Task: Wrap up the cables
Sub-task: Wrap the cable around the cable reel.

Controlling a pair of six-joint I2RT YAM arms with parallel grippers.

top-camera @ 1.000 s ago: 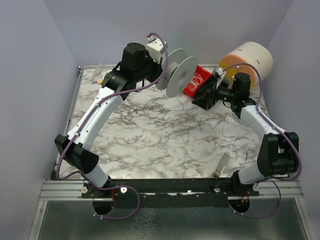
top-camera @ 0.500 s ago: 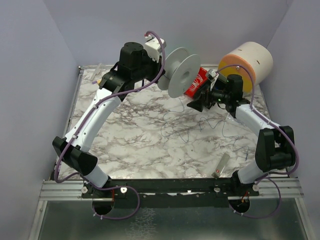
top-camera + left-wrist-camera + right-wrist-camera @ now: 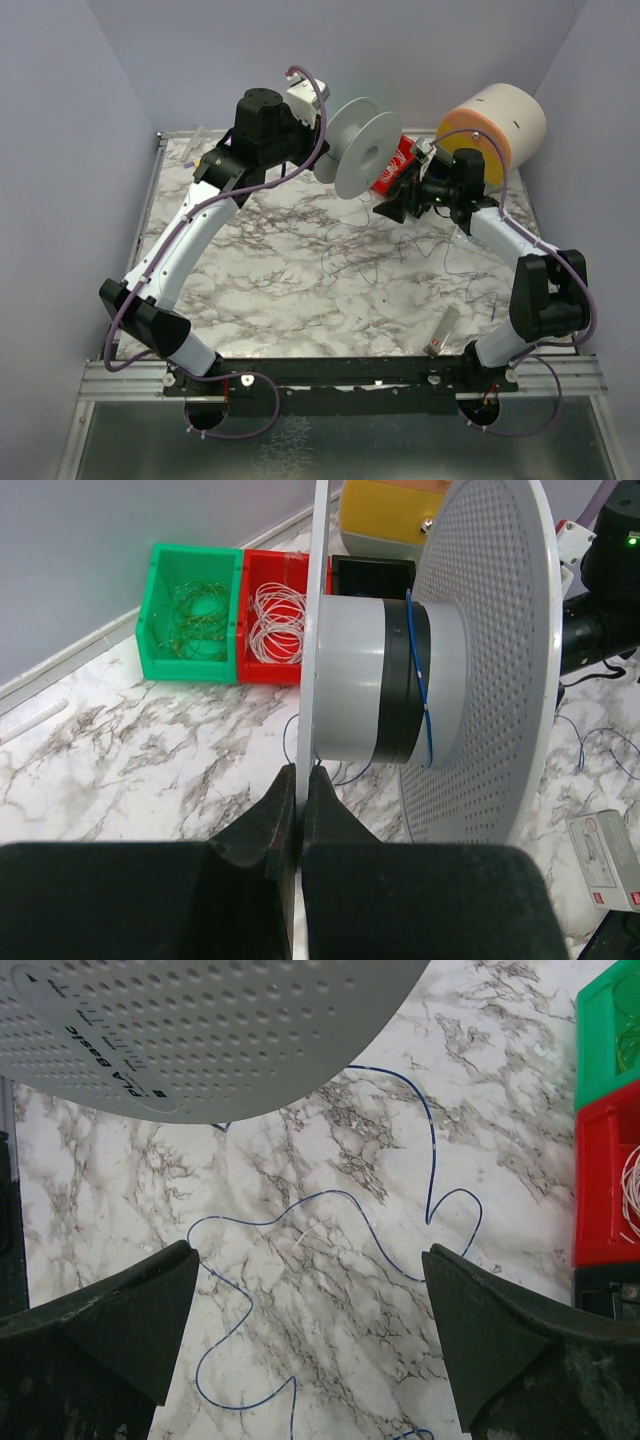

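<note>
My left gripper [image 3: 322, 150] is shut on the thin left flange of a grey spool [image 3: 365, 150] and holds it above the table. In the left wrist view the fingers [image 3: 285, 810] pinch that flange, and one thin dark-blue cable strand [image 3: 425, 700] crosses the spool's core [image 3: 360, 690]. The rest of the cables [image 3: 372, 262] lie in loose squiggles on the marble table. My right gripper [image 3: 392, 205] is open and empty just below the spool's right flange. In the right wrist view, the right gripper [image 3: 310, 1252] hangs over a cable loop [image 3: 331, 1191].
A green bin [image 3: 195, 615] and a red bin [image 3: 275, 615] holding white wire rings stand at the back. The red bin [image 3: 405, 160] is behind the spool. A large orange-and-cream roll [image 3: 495, 125] sits back right. A small white box [image 3: 445, 330] lies front right.
My right gripper has moved slightly left and down, close under the spool's right flange. My left arm has shifted the spool slightly right.
</note>
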